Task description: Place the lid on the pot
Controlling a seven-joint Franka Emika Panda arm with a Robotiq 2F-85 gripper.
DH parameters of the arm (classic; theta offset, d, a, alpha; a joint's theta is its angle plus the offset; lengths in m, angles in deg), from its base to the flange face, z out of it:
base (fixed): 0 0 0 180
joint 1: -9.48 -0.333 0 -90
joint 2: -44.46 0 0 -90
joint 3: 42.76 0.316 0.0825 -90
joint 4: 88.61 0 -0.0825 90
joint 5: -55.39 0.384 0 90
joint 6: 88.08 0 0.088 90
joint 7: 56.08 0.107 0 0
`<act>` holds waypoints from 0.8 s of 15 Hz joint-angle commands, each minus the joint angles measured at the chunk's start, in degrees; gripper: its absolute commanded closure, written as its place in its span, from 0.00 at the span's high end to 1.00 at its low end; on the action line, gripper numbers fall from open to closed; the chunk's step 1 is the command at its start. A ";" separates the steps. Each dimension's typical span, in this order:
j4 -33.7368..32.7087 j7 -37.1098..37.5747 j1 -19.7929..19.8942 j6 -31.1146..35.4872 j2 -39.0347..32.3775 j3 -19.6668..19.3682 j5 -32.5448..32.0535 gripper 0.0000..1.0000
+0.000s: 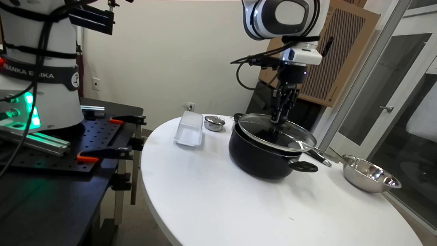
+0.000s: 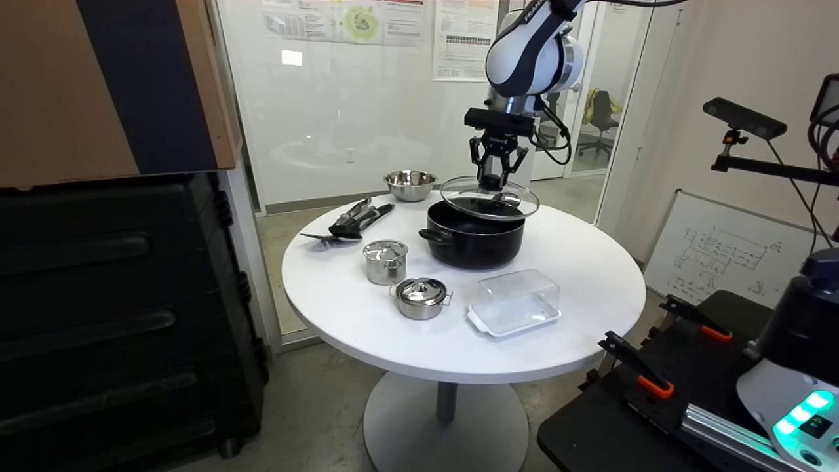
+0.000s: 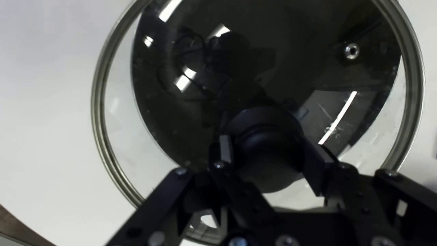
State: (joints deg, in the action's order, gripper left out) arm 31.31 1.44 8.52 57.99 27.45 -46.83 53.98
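The arm (image 1: 283, 20) reaches outward from its base (image 1: 63, 109). The gripper (image 2: 491, 177) points downward below the wrist (image 1: 302, 56). Both fingers (image 3: 226, 149) clamp inward from opposing sides.

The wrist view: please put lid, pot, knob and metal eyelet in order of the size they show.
Largest: lid
pot, seen through the lid
knob
Smallest: metal eyelet
The frame cuts off lid and pot; nearness may enlarge the lid.

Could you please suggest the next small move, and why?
I would probably shift the glass lid sideways to centre it over the black pot before lowering: the gripper holds it by its black knob, but in both exterior views it sits off-centre, jutting past the pot on one side.
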 commanded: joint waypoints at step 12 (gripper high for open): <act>-3.80 4.10 -4.57 -1.14 -3.27 -1.07 -0.12 0.26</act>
State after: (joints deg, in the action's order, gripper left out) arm 28.96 3.95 5.28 57.99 24.30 -46.87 54.09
